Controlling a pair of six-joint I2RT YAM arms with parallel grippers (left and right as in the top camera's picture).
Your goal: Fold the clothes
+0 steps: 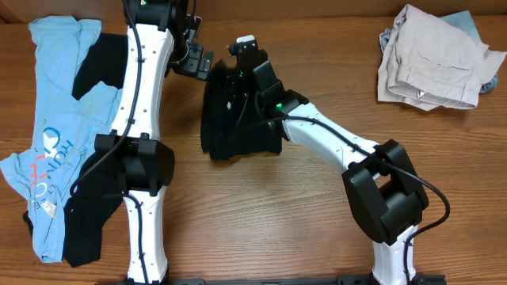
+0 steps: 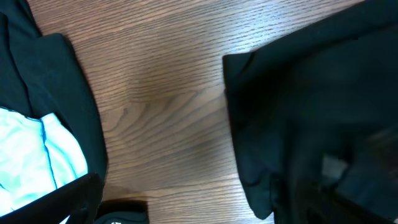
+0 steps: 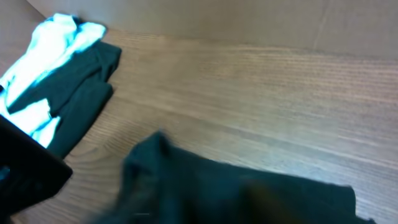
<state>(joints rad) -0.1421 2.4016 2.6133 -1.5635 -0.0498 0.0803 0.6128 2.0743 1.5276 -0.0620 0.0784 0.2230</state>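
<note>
The black T-shirt (image 1: 238,119) lies bunched and partly folded at the table's middle. It also shows in the left wrist view (image 2: 311,93) and, blurred, in the right wrist view (image 3: 236,186). My right gripper (image 1: 244,57) is over the shirt's far edge. Its jaws are hidden by the blurred black fabric. My left gripper (image 1: 196,62) is just left of the shirt's far left corner, open and empty over bare wood (image 2: 214,196). The light-blue printed tee (image 1: 55,119) lies at the left on a black garment (image 1: 85,233).
A pile of beige and grey clothes (image 1: 432,59) lies at the far right. My left arm (image 1: 142,119) runs along the right side of the light-blue tee. My right arm (image 1: 341,142) crosses from the front right to the shirt.
</note>
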